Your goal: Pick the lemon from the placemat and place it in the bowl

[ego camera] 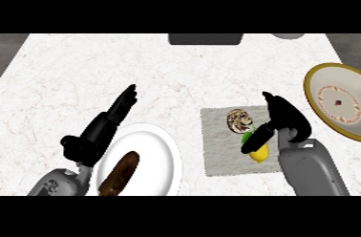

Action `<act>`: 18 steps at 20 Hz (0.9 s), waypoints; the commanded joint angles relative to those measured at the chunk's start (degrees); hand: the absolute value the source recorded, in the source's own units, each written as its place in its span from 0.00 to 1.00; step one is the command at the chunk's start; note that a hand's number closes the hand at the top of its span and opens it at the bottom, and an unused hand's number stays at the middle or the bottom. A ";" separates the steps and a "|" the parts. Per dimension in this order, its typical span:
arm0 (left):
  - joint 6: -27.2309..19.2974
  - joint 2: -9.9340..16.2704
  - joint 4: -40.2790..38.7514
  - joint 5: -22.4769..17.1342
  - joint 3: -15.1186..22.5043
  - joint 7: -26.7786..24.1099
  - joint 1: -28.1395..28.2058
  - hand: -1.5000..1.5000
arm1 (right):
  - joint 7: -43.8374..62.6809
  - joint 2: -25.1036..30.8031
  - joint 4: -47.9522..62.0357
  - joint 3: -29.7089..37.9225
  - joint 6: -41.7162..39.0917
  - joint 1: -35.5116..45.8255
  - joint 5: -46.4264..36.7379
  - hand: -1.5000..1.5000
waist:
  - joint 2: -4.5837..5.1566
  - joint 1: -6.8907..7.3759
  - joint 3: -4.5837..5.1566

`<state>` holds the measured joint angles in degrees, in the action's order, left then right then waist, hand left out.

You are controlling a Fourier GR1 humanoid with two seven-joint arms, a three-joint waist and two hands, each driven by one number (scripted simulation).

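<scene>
Head view shows a pale marbled surface (106,64) filling nearly the whole frame. Next in size is the bowl (321,85), gold-rimmed with a patterned inside, at the right edge and partly cut off. A white plate (158,150) sits at lower left and carries a brown oblong food item (120,171). Between plate and bowl lies the grey placemat (215,150), square to the surface.

On the placemat's right part rests the lemon (259,154), with its long axis running roughly from upper left to lower right. The right hand (285,119) is directly over it, and its thumb reaches down over the fruit's upper side, the fingers up and away from it; contact looks likely, though whether the lemon is truly pinched I cannot tell. A sliver of green shows just beside the thumb. A round, brown-and-white patterned object (239,120) lies on the mat just up and left of the lemon, touching nothing I can make out.

The bowl lies up and to the right of the lemon, well apart from the mat, with nothing between them. The right hand is far nearer. The left hand (106,128) rests open by the plate, fingers straight.
</scene>
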<state>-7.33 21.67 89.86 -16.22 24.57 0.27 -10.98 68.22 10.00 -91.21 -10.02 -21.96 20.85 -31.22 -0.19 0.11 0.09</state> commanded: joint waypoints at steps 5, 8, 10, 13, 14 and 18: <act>2.57 -0.61 -4.18 0.52 -2.53 -1.03 -1.75 0.50 | 9.42 -1.44 0.07 -2.48 -1.53 -0.07 -7.61 0.00 | 0.23 -0.40 -0.03; 1.79 -1.16 0.22 1.35 -0.42 -0.77 1.99 0.50 | 11.71 -2.91 0.95 -3.54 -1.83 1.83 -11.98 0.00 | 0.09 0.31 -0.02; 1.51 -0.91 1.12 2.13 -0.62 -1.06 3.16 0.50 | 8.58 -1.78 0.43 -3.57 -1.27 -2.28 -13.91 0.00 | 0.04 0.06 -0.05; 1.46 -2.19 -1.74 1.98 -2.38 0.07 -0.44 0.50 | 5.67 -0.71 0.97 -2.00 -1.20 -4.98 -15.64 0.00 | 0.15 -0.59 -0.06; 0.05 -2.34 1.10 3.98 -0.39 -0.60 3.39 0.50 | 6.74 -2.23 2.01 -2.15 -0.91 -3.67 -16.96 0.00 | 0.08 0.06 -0.07; 1.22 -4.03 -2.52 3.03 -2.66 -0.30 0.55 0.50 | 5.10 -2.98 0.12 -0.47 -2.24 -7.54 -17.59 0.00 | 0.13 -0.46 -0.07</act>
<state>-5.32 19.63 88.26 -13.82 22.30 -1.12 -9.47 64.44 8.24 -90.28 -11.12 -21.59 14.64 -47.78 -0.06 -0.17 0.04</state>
